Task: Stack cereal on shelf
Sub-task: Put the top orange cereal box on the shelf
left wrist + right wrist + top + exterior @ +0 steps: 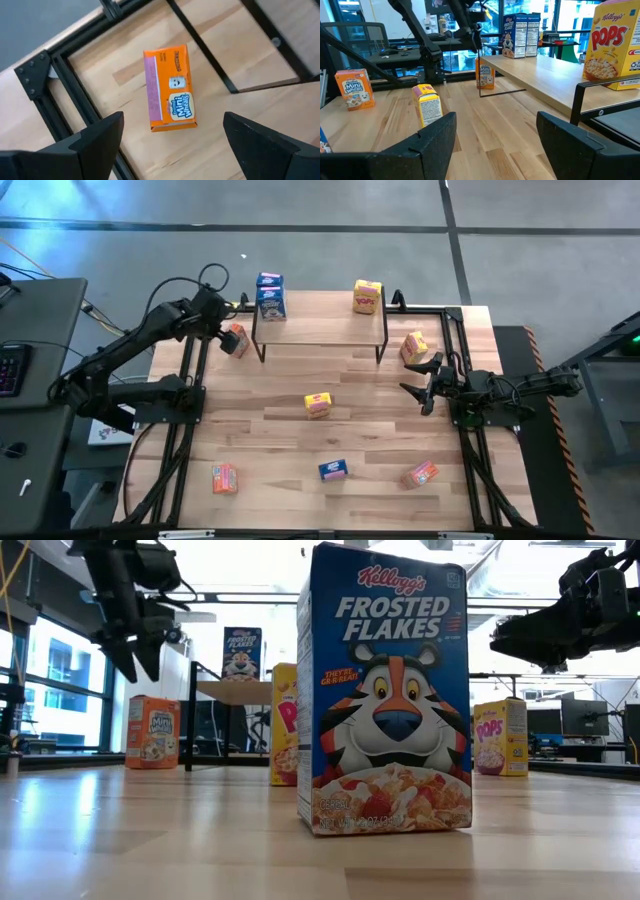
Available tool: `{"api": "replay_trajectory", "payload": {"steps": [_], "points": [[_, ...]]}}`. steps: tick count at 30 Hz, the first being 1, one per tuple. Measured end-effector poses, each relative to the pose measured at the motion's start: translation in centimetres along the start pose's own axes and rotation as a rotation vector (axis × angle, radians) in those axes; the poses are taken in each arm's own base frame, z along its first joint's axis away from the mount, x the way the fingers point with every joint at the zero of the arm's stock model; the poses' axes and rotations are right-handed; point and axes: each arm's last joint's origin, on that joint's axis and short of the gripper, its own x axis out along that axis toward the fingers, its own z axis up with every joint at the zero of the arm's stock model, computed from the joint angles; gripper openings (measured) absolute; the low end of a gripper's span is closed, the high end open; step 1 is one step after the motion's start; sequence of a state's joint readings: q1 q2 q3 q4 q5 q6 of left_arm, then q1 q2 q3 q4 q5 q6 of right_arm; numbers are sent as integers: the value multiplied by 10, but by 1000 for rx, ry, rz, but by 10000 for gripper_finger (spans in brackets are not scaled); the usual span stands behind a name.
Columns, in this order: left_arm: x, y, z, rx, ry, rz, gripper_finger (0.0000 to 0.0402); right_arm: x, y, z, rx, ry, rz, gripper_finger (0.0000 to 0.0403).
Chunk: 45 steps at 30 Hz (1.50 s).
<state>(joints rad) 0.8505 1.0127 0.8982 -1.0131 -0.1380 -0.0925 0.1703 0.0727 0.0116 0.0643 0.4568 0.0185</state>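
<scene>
Left gripper (170,145) hovers over small orange cardboard cereal box (169,88) on table, far left beside low wood-topped shelf (320,322); fingers wide apart. Right gripper's (421,380) fingers apart, idle. Box likely light, crushable; grip narrow sides.

Hidden or cut off:
- yellow box (284,724): mostly behind the big blue box (385,690) in the low view.
- Pops box (614,45): cropped by the right wrist view's edge.
- shelf (235,692): partly hidden in the low view.
</scene>
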Motion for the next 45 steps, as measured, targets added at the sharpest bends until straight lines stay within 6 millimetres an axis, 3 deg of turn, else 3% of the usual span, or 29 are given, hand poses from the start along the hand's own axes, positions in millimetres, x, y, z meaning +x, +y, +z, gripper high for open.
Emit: {"api": "replay_trajectory", "payload": {"steps": [19, 31, 45], "points": [[37, 2, 12, 47, 167, 30, 336, 0, 0, 0, 0, 0, 0, 268], [43, 4, 16, 61, 155, 4, 332, 0, 0, 0, 0, 0, 0, 268], [43, 3, 17, 57, 152, -22, 228, 0, 0, 0, 0, 0, 0, 268]]}}
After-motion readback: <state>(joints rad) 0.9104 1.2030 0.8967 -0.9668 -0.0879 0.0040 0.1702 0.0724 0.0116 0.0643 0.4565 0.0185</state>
